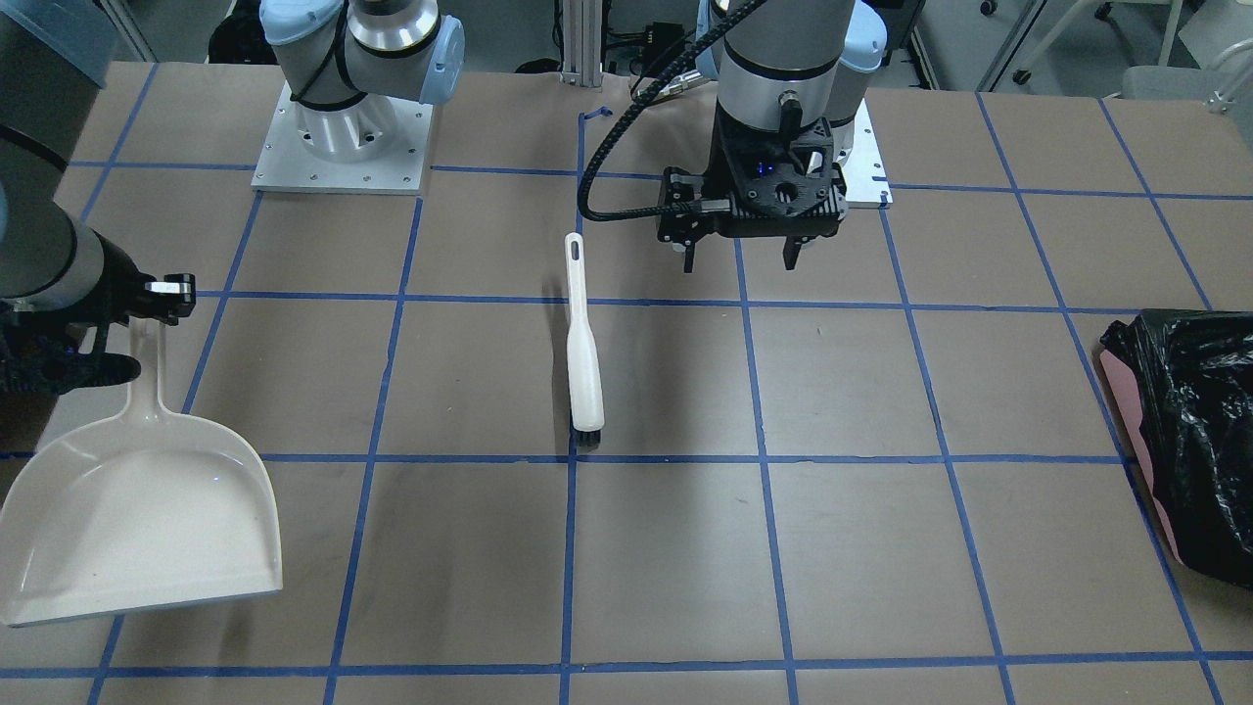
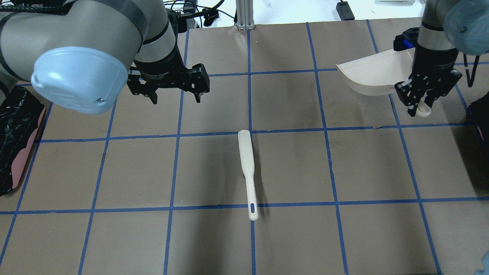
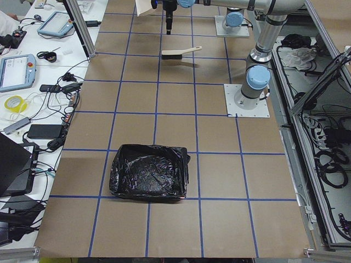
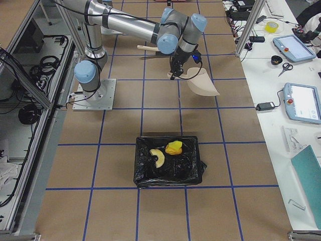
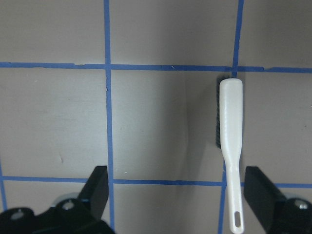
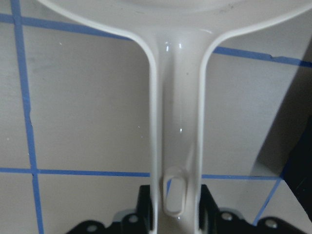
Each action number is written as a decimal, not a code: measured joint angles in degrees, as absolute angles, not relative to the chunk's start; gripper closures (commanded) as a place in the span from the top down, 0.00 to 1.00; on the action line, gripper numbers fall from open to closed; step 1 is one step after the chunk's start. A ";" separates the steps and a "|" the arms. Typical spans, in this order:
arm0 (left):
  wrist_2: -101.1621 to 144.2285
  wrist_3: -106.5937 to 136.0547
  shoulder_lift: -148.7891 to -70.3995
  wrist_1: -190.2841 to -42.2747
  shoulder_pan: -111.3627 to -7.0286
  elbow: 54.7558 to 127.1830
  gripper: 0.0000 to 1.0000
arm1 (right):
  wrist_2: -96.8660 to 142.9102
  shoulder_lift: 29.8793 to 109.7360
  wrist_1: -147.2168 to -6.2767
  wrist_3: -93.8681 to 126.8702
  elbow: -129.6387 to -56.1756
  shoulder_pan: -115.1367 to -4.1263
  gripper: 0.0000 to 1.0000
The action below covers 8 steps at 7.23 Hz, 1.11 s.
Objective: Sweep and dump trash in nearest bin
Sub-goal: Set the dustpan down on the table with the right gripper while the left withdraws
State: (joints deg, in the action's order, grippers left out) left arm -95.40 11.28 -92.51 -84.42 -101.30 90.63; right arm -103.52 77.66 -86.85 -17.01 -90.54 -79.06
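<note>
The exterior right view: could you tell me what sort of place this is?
Likely a robotics lab: a robot arm bolted to a table gridded in blue tape, teach pendants on the side bench.

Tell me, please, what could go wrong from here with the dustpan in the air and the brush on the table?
The right claw grips the dustpan only at its handle's end, so the pan could twist or slip when moved. The open left claw hangs near the brush; a careless descent might knock it askew.

Cream scoop-shaped plastic dustpan: smooth, glossy. White long-handled plastic brush: smooth, slight sheen. Brown bench: matt, paper-like. Black crinkled bin bag: glossy film.
</note>
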 measured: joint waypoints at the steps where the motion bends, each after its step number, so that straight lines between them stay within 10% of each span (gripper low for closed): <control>1: -96.96 6.60 -91.92 -84.32 -99.31 91.63 1.00 | -101.42 76.07 -88.32 -14.07 -88.87 -81.77 0.00; 8: -95.57 0.25 -89.57 -84.20 -97.61 93.15 1.00 | -88.73 62.15 -85.96 0.91 -70.27 -97.60 0.00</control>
State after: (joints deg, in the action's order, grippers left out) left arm -95.57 0.25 -89.57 -84.20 -97.61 93.15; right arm -88.73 62.15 -85.96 0.91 -70.27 -97.60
